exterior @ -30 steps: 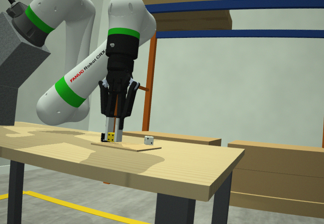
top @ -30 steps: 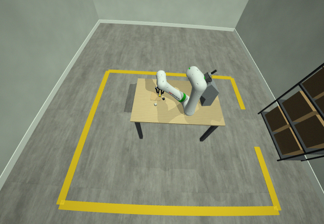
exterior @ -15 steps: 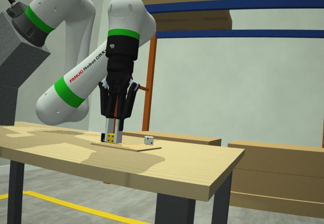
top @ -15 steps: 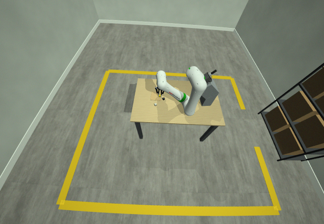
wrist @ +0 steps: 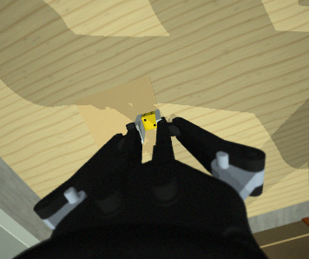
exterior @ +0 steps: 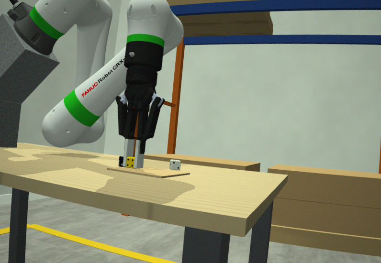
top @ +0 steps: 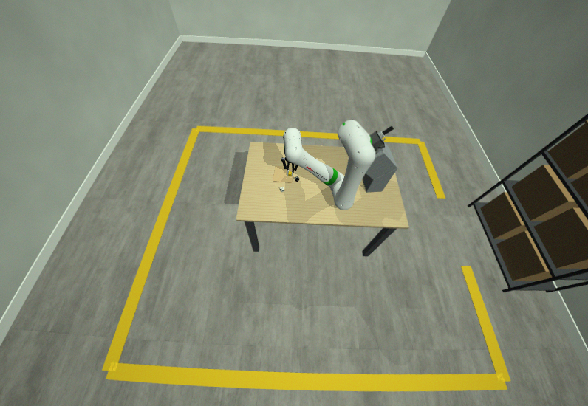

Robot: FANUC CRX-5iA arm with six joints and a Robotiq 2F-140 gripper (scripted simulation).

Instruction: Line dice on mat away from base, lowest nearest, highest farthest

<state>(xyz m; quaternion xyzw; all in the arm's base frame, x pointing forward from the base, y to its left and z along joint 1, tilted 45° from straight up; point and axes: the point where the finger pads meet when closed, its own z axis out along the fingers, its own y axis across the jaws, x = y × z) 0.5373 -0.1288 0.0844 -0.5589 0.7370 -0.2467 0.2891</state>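
My gripper points down and is shut on the yellow die. The wrist view shows two pips on the die's top. The die is upright, at or just above the thin tan mat, near its edge on the base side; I cannot tell if it touches. The black die is just past the fingers towards the base, off the mat. The white die lies on the table beside the mat. Neither shows in the wrist view.
The wooden table carries all this. The robot's arm reaches over it from the grey pedestal. The black die stands close to one finger. Shelves and boxes stand away from the table.
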